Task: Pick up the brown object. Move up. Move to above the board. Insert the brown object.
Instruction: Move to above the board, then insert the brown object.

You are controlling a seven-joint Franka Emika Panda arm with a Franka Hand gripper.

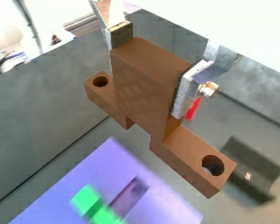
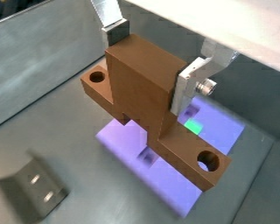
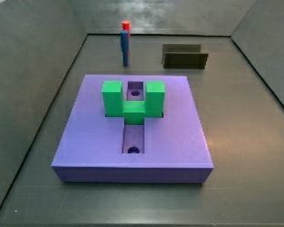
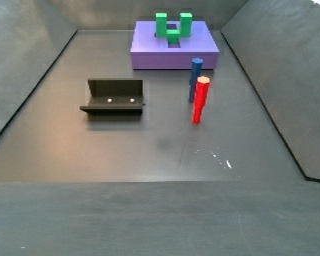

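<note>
In both wrist views my gripper (image 1: 149, 68) (image 2: 149, 63) is shut on the brown object (image 1: 143, 92) (image 2: 143, 87). This is an orange-brown bar with a round hole near each end and a raised middle block clamped between the silver fingers. It hangs in the air over the purple board (image 1: 78, 179) (image 2: 224, 131), whose green U-shaped block (image 1: 88, 203) (image 2: 195, 128) shows beneath it. In both side views the board (image 3: 97, 133) (image 4: 152, 55) lies flat with the green block (image 3: 132, 97) (image 4: 174, 27) astride its groove. Neither the gripper nor the brown object shows in the side views.
The fixture (image 3: 185, 57) (image 4: 115, 97) stands on the grey floor away from the board and shows in both wrist views (image 1: 250, 171) (image 2: 38, 188). A thin blue stick and a red one stand upright near the board. Grey walls enclose the floor.
</note>
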